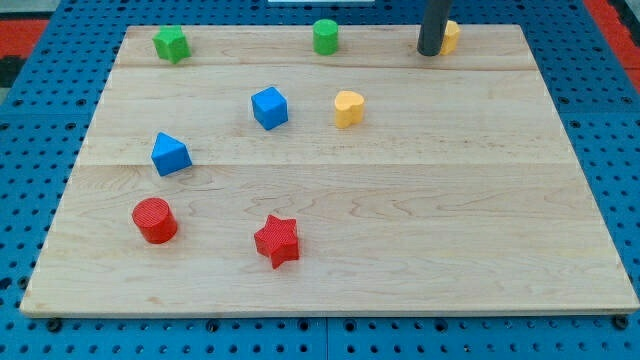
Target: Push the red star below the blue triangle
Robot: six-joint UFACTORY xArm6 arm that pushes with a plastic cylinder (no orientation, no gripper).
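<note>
Camera view: my tip [429, 52] stands at the tabletop's [450, 220] top edge, touching or just beside a yellow block [451, 35] it half hides, so that block's shape is unclear. There are no fingers on this rig, only the rod. The red star [277, 240] lies near the bottom, right of the red cylinder [155, 220], which already sits below the blue triangle [170, 154]. Risk, as I judge it: a leftward push drives the star into the cylinder.
</note>
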